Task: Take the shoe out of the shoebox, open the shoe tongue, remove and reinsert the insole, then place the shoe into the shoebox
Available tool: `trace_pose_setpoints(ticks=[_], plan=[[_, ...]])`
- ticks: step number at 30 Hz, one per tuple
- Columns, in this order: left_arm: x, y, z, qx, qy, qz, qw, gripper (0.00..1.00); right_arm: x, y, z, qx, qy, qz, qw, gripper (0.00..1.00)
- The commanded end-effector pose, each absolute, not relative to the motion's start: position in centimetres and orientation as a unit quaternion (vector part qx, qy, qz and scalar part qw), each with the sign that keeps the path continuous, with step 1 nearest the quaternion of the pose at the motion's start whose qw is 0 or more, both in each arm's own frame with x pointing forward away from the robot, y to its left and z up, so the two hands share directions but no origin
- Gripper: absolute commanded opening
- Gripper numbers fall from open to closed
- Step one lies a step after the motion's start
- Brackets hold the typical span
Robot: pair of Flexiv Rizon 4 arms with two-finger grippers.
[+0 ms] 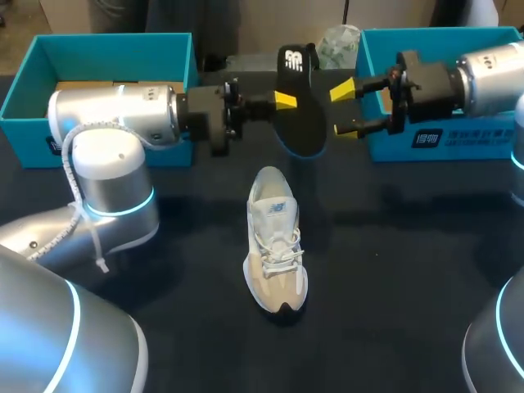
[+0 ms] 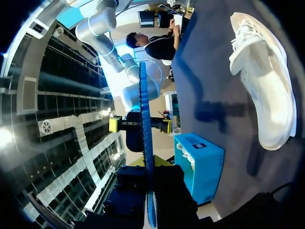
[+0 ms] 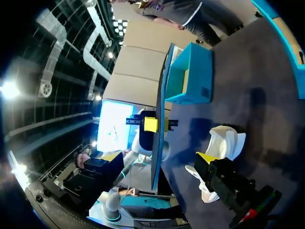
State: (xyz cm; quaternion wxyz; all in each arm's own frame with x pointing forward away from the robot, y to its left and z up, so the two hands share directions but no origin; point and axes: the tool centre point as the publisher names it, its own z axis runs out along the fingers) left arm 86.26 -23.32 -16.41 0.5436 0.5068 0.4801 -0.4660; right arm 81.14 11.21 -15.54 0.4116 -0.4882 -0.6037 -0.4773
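Black insole [image 1: 300, 119] aloft; shoe [image 1: 276, 246] sits below L pincer [image 1: 287, 101].
We grip insole upright there, prob. so R pincer [image 1: 345, 110], jaws apart just beside, can regrip for reinsertion.

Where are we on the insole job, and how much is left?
Done: the shoe sits on the table, outside the left teal box and the right teal box, and the insole is out. In hand: the left gripper holds the insole up off the table; the right gripper is open beside its edge. Left: reinsert the insole, then box the shoe.
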Motion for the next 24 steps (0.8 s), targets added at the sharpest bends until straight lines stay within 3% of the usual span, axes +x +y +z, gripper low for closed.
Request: trace_pose_setpoints(ticks=[1,6,7,10,12,16,24], plan=[[87.1,-25.0,-16.6,0.51,0.476,-0.462,0.548,0.0,82.3,12.6,-16.1,-0.479,-0.611,-0.468,0.423,1.0],[87.6,-26.2,-17.1,0.521,0.47,-0.453,0.55,0.0,82.3,13.3,-16.3,-0.473,-0.612,-0.466,0.431,0.98],[87.6,-26.4,-17.2,0.521,0.47,-0.453,0.55,0.0,82.3,13.4,-16.4,-0.472,-0.612,-0.465,0.432,0.92],[87.7,-26.8,-17.1,0.515,0.47,-0.456,0.553,0.0,82.3,13.6,-16.4,-0.471,-0.611,-0.465,0.434,0.86],[87.7,-27.0,-17.0,0.514,0.468,-0.457,0.555,0.0,82.2,13.7,-16.5,-0.47,-0.611,-0.466,0.435,0.68],[87.8,-27.3,-16.9,0.51,0.467,-0.458,0.558,0.0,82.2,13.7,-16.6,-0.47,-0.609,-0.468,0.435,0.55],[87.3,-27.5,-16.6,0.51,0.462,-0.46,0.561,0.0,82.4,13.5,-16.7,-0.464,-0.599,-0.489,0.433,0.48]])
